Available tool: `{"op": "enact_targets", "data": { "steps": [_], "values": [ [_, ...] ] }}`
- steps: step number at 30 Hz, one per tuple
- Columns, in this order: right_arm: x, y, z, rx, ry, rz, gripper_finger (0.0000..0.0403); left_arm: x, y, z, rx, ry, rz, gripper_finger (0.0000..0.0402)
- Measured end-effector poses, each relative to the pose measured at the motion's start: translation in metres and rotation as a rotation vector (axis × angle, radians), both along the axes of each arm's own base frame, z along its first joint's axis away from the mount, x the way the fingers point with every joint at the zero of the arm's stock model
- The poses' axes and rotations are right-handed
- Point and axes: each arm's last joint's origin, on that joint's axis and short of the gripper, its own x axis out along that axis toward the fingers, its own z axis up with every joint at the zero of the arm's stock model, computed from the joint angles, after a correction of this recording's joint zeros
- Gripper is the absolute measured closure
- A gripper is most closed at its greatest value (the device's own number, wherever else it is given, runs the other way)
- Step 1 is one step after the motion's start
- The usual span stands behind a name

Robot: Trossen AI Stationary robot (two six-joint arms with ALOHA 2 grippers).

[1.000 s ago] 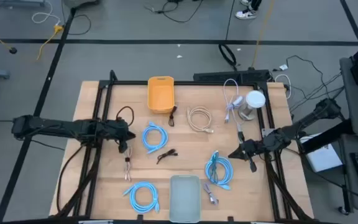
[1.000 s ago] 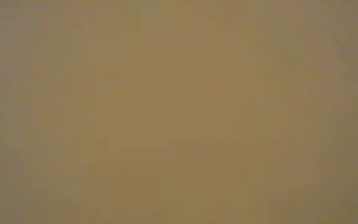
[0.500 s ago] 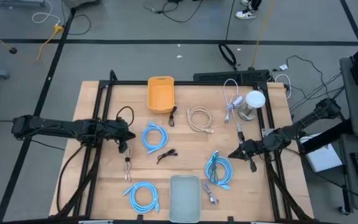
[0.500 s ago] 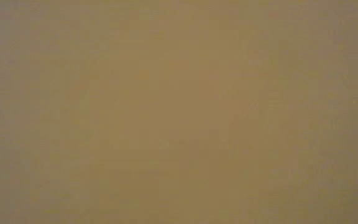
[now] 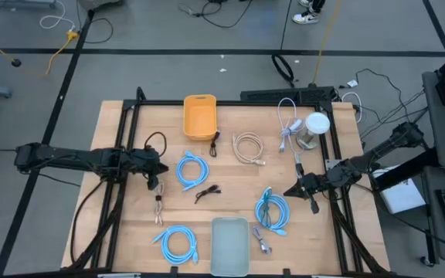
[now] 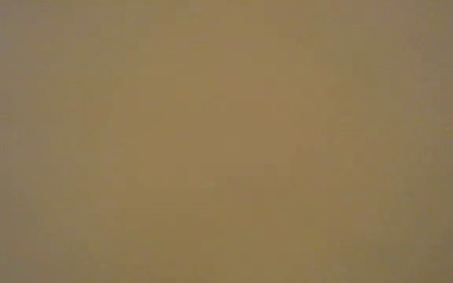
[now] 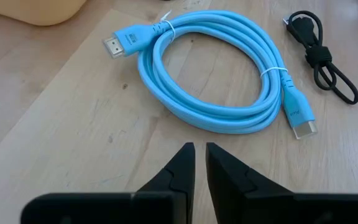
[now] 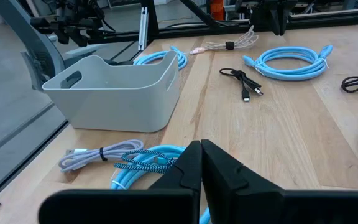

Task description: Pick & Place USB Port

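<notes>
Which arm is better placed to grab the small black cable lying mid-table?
Probably the left. The left gripper sits nearer the black cable, with only a blue cable coil beside it. The right gripper is farther away, beyond another blue coil.

The wooden table (image 5: 130,232) carries an orange bin (image 5: 199,116) at twelve o'clock, a grey bin (image 5: 229,245) at six, three blue cable coils (image 5: 192,169), a beige cable (image 5: 248,147), short black cables (image 5: 206,191), and possibly a white cup (image 5: 314,128) at two o'clock.
</notes>
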Motion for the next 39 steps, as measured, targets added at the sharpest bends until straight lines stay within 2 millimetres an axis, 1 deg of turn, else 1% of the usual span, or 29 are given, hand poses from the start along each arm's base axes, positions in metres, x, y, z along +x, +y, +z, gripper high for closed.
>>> {"op": "enact_targets", "data": {
  "steps": [14,16,17,18,20,21,22,23,25,26,28,30,34,39],
  "values": [
    [0.0,0.0,0.0,0.0,0.0,0.0,0.0399,0.0,0.0,0.0,0.0,0.0,0.0,0.036],
    [0.001,-0.001,0.003,0.014,-0.026,-0.046,0.0399,0.0,0.0,0.0,0.0,0.0,0.0,0.036],
    [0.002,-0.002,0.005,0.075,-0.043,-0.094,0.0399,0.0,0.0,0.0,0.0,0.0,0.0,0.036],
    [0.003,-0.002,0.01,0.198,-0.064,-0.137,0.0399,0.0,0.0,0.0,0.0,-0.001,0.0,0.036],
    [0.003,-0.002,0.022,0.561,-0.101,-0.169,0.0399,0.0,0.0,0.0,0.0,-0.001,0.0,0.036],
    [0.003,-0.002,0.027,0.722,-0.117,-0.179,0.0399,0.0,0.0,0.0,0.0,-0.001,0.0,0.036],
    [0.003,-0.003,0.031,0.848,-0.134,-0.2,0.0399,0.0,0.0,0.0,0.0,0.0,0.0,0.036],
    [0.004,-0.004,0.034,0.961,-0.157,-0.235,0.0399,0.0,0.0,0.0,0.0,0.0,0.0,0.036],
    [0.003,-0.008,0.041,1.125,-0.237,-0.321,0.0399,0.0,0.0,0.0,0.0,0.0,0.0,0.036],
    [0.002,-0.01,0.044,1.174,-0.297,-0.373,0.0399,0.0,0.0,0.0,0.0,-0.001,0.0,0.036],
    [0.001,-0.015,0.049,1.213,-0.407,-0.492,0.0399,0.0,0.0,0.0,0.0,-0.001,0.0,0.036],
    [0.0,-0.017,0.051,1.23,-0.455,-0.55,0.0399,0.0,0.0,0.0,0.0,-0.001,0.0,0.036],
    [-0.001,-0.018,0.053,1.246,-0.481,-0.565,0.0399,0.0,0.0,0.0,0.0,-0.001,0.0,0.036],
    [0.0,-0.017,0.05,1.148,-0.461,-0.585,0.0399,0.0,0.0,0.0,0.002,-0.001,-0.001,0.036]
  ]
}}
